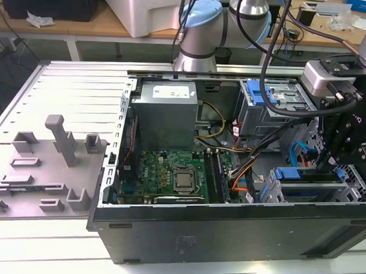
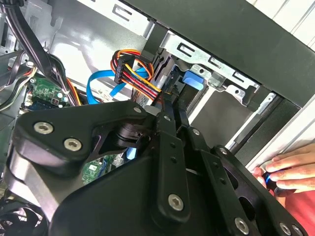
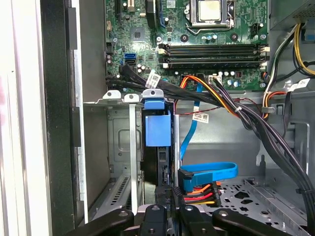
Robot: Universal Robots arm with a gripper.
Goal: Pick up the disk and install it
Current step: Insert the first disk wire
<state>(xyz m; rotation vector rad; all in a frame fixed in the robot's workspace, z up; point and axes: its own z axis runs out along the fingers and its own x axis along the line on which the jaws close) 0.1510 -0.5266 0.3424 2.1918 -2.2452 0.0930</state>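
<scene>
**Disk on edge in the drive cage, gripper at its end**

Surroundings and obstructions. In the first wrist view, a flat blue data cable (image 3: 209,171) and a bundle of red, orange and yellow power wires (image 3: 201,195) lie just beside the gripper (image 3: 167,194), their plugs close against the disk's end. A thick run of black cables (image 3: 266,132) crosses the bay beyond them. Farther off is the green circuit board (image 3: 211,49) with its memory slots and processor. In the second wrist view, a person's hand (image 2: 288,172) rests outside the case wall, holding a small blue and black object.

Jaws. The gripper reaches down into the case at the exterior view's right (image 1: 327,163), with its tip at the disk's near end. Whether the jaws are clenched on the disk or released cannot be told.

Containers. The disk (image 3: 156,160) stands on edge in a slot of the grey metal drive cage (image 3: 118,147), with its blue tab at the far end. The cage sits in a corner of the open computer case (image 1: 228,229), which lies on its side on the surface (image 1: 46,252). A second cage (image 1: 274,101) with a blue bracket stands farther back. The silver power supply box (image 1: 166,112) lies beyond the board. A grey tray of holders (image 1: 50,162) sits beside the case on the exterior view's left.
</scene>
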